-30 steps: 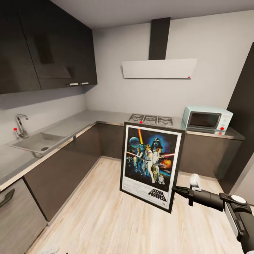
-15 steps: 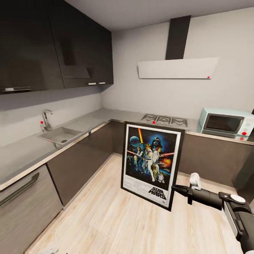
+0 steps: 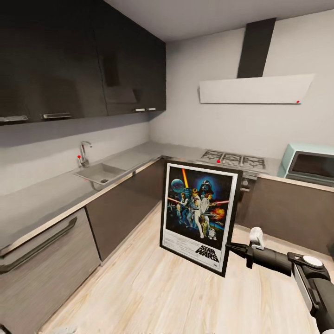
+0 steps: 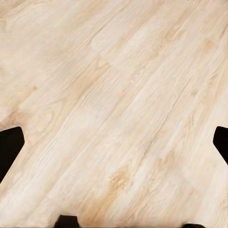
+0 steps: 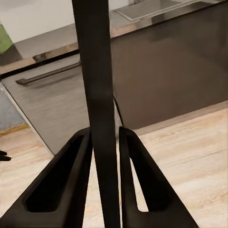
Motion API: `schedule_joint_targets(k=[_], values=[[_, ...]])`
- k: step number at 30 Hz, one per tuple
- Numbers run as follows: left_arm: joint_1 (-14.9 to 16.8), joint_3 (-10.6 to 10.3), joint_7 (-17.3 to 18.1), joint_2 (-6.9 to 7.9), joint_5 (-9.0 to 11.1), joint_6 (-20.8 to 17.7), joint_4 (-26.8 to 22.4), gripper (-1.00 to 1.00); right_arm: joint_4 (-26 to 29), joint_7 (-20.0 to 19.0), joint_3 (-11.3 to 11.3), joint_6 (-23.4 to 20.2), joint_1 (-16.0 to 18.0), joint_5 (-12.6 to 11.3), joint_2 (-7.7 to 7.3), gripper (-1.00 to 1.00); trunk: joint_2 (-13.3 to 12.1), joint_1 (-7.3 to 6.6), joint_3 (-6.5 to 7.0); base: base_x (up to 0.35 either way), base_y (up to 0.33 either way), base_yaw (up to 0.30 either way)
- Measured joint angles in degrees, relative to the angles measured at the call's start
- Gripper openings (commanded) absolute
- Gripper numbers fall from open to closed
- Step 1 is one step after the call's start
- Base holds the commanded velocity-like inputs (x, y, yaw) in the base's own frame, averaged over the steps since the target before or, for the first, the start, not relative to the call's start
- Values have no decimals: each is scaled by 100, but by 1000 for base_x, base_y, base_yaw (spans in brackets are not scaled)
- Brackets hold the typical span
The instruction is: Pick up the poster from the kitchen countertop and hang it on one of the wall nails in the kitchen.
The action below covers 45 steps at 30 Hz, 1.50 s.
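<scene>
Right gripper (image 3: 233, 249) fingers (image 5: 80, 180) clamped on poster (image 3: 199, 214) edge, held upright above wood floor (image 3: 139, 287). View panned left since earlier; grey bench (image 3: 51, 197) nearer. Left fingers (image 4: 9, 147) spread, empty.

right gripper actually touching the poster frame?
Touching. Right wrist view: the right gripper has its left finger pressed against the poster frame edge, thin gap at the right finger.
</scene>
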<state>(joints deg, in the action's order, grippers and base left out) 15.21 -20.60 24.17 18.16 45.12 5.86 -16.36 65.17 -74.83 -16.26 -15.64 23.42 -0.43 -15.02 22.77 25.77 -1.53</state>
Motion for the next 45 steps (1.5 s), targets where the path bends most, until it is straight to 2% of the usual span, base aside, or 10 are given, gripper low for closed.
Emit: schedule_joint_targets(k=[13, 28, 45], values=[[0, 0, -1, 0, 1, 0, 2, 100, 0, 43, 8, 2, 0, 1, 8, -100, 0, 0, 0, -159, 123, 277], [0, 6, -1, 9, 1, 6, 2, 100, 6, 160, 26, 1, 1, 0, 33, -100, 1, -1, 0, -262, 87, 292], [-1, 7, 0, 52, 1, 6, 10, 100, 8, 165, 26, 1, 0, 1, 34, -100, 0, 1, 0, -222, 150, 197]])
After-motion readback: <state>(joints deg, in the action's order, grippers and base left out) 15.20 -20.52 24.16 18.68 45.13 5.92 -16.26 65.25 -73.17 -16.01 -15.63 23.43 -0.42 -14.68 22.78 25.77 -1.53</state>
